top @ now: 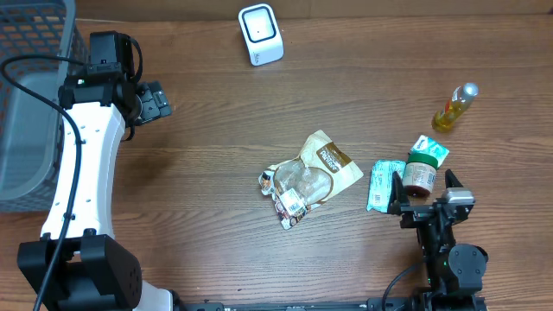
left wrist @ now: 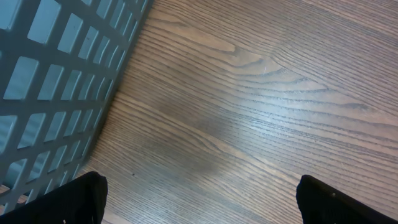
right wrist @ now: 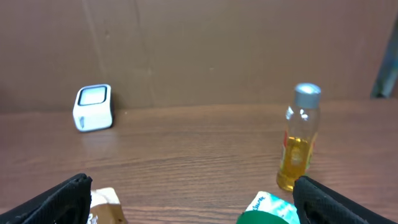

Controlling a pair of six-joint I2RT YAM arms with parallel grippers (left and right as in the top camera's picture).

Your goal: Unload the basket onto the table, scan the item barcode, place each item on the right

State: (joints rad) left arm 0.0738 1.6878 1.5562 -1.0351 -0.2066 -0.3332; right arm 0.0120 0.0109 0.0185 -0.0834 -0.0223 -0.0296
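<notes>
The white barcode scanner stands at the far middle of the table and also shows in the right wrist view as the scanner. Loose items lie at centre and right: a brown-and-clear snack bag, a green packet, a jar with a green lid, a teal-and-white packet and a bottle of yellow liquid. My right gripper hangs open just short of the jar, holding nothing. My left gripper is open over bare wood beside the basket, far from the items.
A grey mesh basket fills the far left, its wall close to my left gripper. Ahead of my right gripper are the yellow bottle, the jar lid and a corner of the snack bag.
</notes>
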